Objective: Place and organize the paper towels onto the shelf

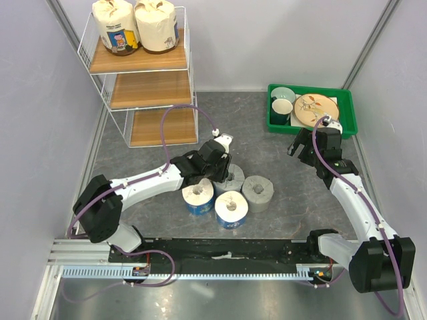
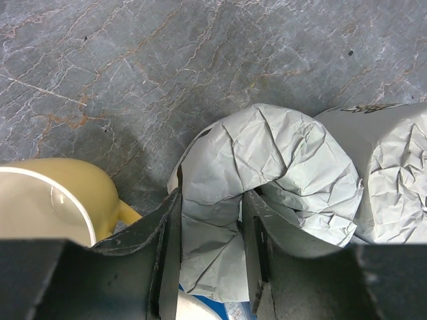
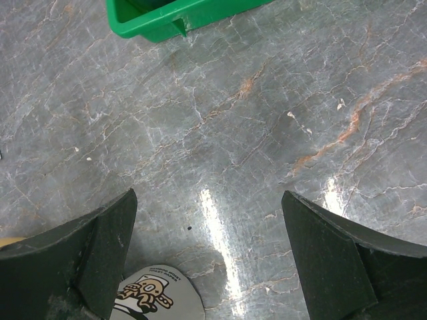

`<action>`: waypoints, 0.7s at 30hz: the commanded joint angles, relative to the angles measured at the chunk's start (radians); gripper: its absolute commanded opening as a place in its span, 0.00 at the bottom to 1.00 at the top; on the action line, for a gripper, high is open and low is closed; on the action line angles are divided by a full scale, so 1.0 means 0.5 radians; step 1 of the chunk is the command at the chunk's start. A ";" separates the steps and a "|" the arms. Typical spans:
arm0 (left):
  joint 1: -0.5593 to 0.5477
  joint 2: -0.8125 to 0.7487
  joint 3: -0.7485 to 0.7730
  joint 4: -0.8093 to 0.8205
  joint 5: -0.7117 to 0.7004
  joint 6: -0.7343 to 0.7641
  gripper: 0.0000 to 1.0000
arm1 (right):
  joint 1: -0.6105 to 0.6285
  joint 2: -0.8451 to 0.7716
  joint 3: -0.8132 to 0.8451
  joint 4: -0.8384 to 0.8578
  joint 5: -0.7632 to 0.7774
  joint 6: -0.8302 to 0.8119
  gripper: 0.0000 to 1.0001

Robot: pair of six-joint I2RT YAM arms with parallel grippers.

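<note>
Left wrist: grey roll [image 2: 283,157] pinched inside left end effector [image 2: 211,200].

Top cam sits high behind the arm bases and looks down on the whole table [image 1: 280,217], with the green tray [image 1: 307,131] far right. Right wrist cam's low over the tabletop just short of the tray, clipping its corner. Left wrist cam's well left of the tray, right up against a grey roll [image 2: 267,167] that the top cam sees too.
</note>
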State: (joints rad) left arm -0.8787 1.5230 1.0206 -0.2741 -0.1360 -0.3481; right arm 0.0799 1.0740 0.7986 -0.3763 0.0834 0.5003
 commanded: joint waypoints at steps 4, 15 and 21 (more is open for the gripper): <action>-0.019 -0.015 0.103 0.054 0.054 0.033 0.41 | -0.013 -0.040 0.023 0.010 -0.004 -0.016 0.98; -0.016 -0.131 0.348 -0.050 -0.056 0.162 0.41 | -0.013 -0.028 0.038 0.004 -0.004 -0.022 0.98; -0.010 -0.251 0.572 -0.151 -0.151 0.264 0.42 | -0.013 -0.031 0.023 0.010 -0.004 -0.013 0.98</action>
State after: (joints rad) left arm -0.8787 1.4979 1.2102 -0.3588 -0.1654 -0.2821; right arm 0.0803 1.0740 0.7990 -0.3805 0.0834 0.5003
